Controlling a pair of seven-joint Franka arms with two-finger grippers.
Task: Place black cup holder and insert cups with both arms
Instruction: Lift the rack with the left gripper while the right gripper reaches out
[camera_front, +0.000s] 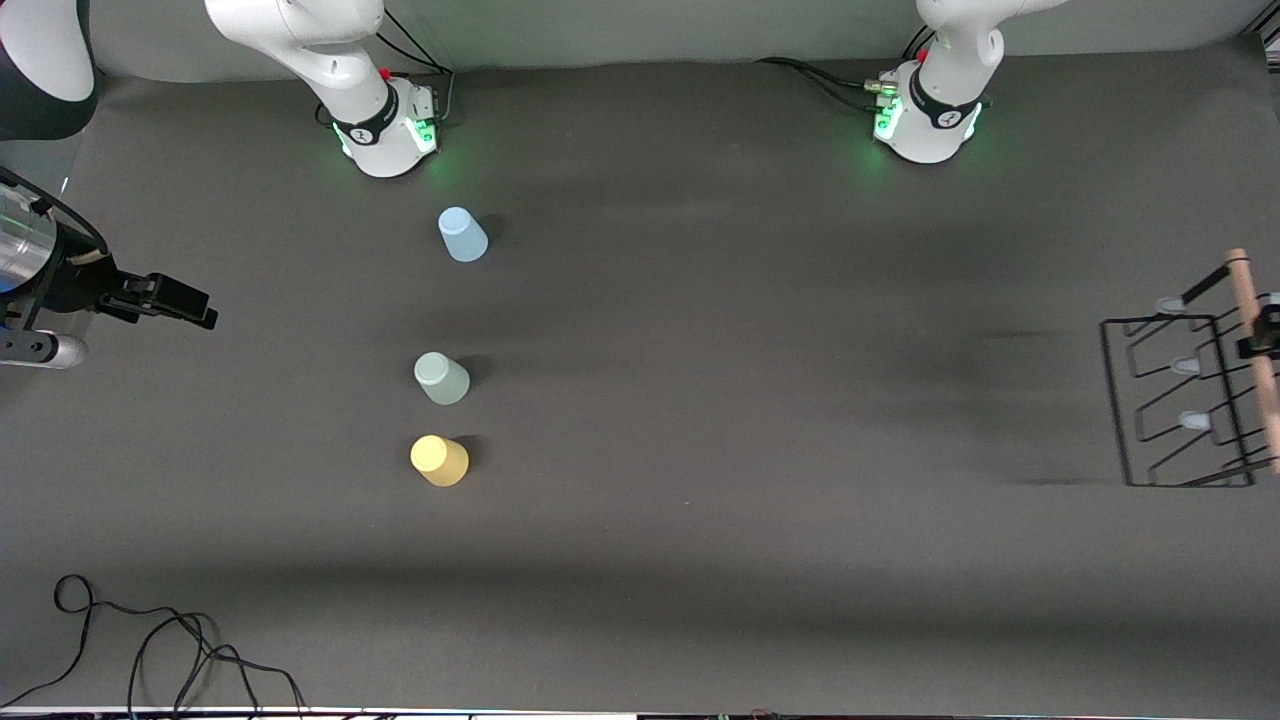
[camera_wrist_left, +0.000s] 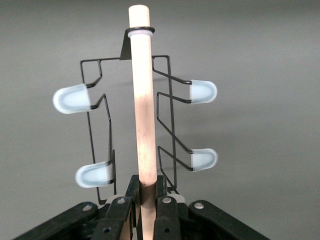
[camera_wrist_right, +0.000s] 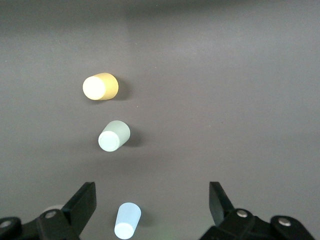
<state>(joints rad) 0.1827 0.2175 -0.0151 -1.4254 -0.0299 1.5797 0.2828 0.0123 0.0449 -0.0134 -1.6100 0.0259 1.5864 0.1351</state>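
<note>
The black cup holder (camera_front: 1185, 366) is at the left arm's end of the table. My left gripper (camera_front: 1262, 338) is shut on its light wooden handle (camera_wrist_left: 142, 100), and pale-capped pegs (camera_wrist_left: 202, 91) stick out on both sides of the handle. Three cups stand upside down in a row near the right arm's end. The light blue cup (camera_front: 463, 235) is nearest the bases, the mint green cup (camera_front: 441, 378) is in the middle, and the yellow cup (camera_front: 439, 460) is nearest the front camera. My right gripper (camera_front: 190, 305) hangs open and empty, high over that end and beside the row.
A black cable (camera_front: 150, 640) loops on the dark grey table cloth at the corner nearest the front camera, toward the right arm's end. The two green-lit bases (camera_front: 385, 135) (camera_front: 930, 120) stand along the table's edge farthest from the camera.
</note>
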